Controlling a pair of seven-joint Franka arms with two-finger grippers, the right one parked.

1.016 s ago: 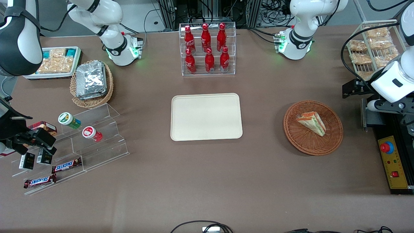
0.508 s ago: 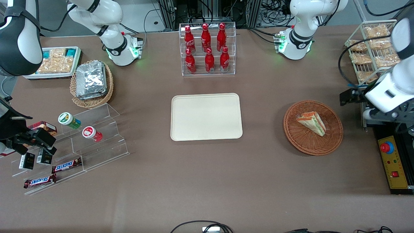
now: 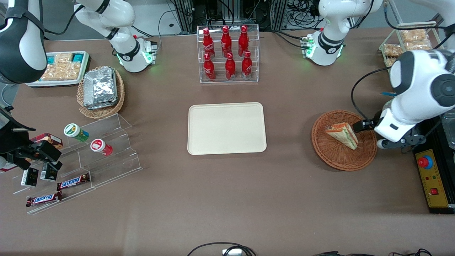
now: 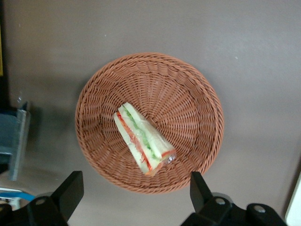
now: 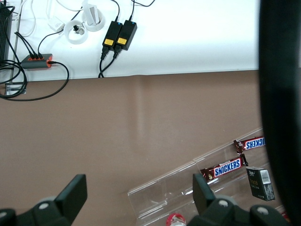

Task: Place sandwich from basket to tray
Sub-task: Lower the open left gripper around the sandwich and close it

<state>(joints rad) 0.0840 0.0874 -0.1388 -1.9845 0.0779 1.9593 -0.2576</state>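
Note:
The sandwich (image 3: 342, 135) is a clear-wrapped wedge of white bread with green, orange and red filling, lying in the reddish-brown wicker basket (image 3: 321, 151) toward the working arm's end of the table. My left gripper (image 3: 362, 125) hangs above the basket's rim, on the side toward the working arm's end. In the left wrist view the sandwich (image 4: 143, 141) lies near the middle of the basket (image 4: 197, 94). My gripper (image 4: 135, 200) is open wide above it and holds nothing. The cream tray (image 3: 226, 128) lies bare at the table's middle.
An acrylic rack of red bottles (image 3: 228, 53) stands farther from the front camera than the tray. A wire rack of snack packets (image 3: 408, 39) and a control box with a red button (image 3: 432, 177) sit near the working arm. A tan basket of foil packets (image 3: 101, 90) and an acrylic stepped shelf (image 3: 106, 153) lie toward the parked arm's end.
The left arm has swung in from the working arm's end of the table, bringing the gripper over the basket's rim. Sandwich, basket and tray have not moved.

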